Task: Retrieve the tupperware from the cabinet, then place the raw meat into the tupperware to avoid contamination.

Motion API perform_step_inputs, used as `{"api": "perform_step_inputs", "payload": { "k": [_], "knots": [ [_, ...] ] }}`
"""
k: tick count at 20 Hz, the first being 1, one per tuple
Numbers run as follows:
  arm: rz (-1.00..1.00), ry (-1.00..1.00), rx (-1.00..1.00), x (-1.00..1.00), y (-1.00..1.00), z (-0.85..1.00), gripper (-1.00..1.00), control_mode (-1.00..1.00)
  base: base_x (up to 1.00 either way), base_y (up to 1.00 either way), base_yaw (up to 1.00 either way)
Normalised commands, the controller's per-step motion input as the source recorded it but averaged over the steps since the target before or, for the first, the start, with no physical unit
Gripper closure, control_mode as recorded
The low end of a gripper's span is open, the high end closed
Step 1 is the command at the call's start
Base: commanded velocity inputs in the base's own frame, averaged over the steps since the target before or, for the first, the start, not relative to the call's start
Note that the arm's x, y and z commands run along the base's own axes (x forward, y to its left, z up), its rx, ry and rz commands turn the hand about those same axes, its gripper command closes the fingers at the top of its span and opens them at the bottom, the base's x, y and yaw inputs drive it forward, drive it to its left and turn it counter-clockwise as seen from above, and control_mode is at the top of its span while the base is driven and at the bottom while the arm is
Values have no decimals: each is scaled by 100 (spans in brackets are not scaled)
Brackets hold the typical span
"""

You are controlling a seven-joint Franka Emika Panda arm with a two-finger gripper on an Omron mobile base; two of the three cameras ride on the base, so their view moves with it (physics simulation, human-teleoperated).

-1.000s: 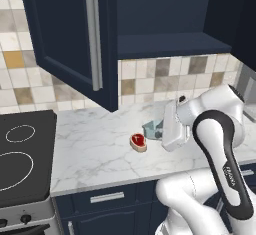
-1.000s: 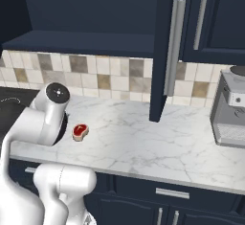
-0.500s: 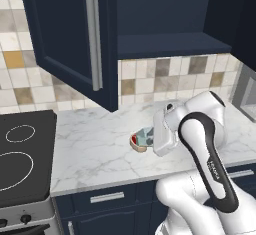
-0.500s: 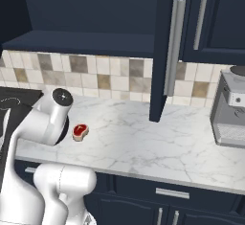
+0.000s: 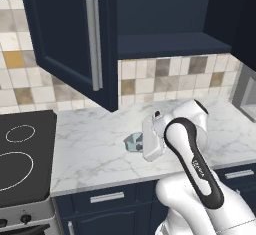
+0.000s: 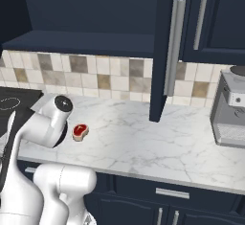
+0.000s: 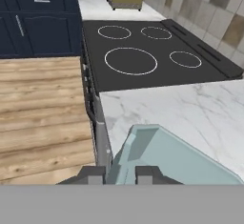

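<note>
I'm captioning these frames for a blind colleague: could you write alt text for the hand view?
Seen from the hand camera, the gripper is shut on the rim of the tupperware, a pale grey-blue container, above a white marble counter. Beyond lie a black cooktop with four ring burners, navy drawers and a wooden floor.

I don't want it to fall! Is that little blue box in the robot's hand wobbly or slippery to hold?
Probably a bit slippery: the tupperware looks like smooth, opaque plastic. The gripper pinches just one thin rim, so it might tilt or swing. It looks stiff, keeping its shape while held, and likely light, being small and empty.
</note>
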Motion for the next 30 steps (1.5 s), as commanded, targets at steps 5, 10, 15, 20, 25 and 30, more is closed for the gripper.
{"api": "perform_step_inputs", "payload": {
  "k": [5, 10, 15, 20, 25, 30],
  "knots": [
    [5, -4, 0, 21, 26, -34, 100, -100, 0, 0, 0],
    [4, -1, 0, 24, 30, -32, 100, -100, 0, 0, 0],
    [1, 0, 0, 30, 24, -26, 100, -100, 0, 0, 0],
    [0, -3, 0, 29, 13, -14, 100, -100, 0, 0, 0],
    [0, 0, 0, 35, 6, -30, 100, -100, 0, 0, 0],
    [1, 0, 0, 40, 6, -35, 100, -100, 0, 0, 0]
  ]
}}
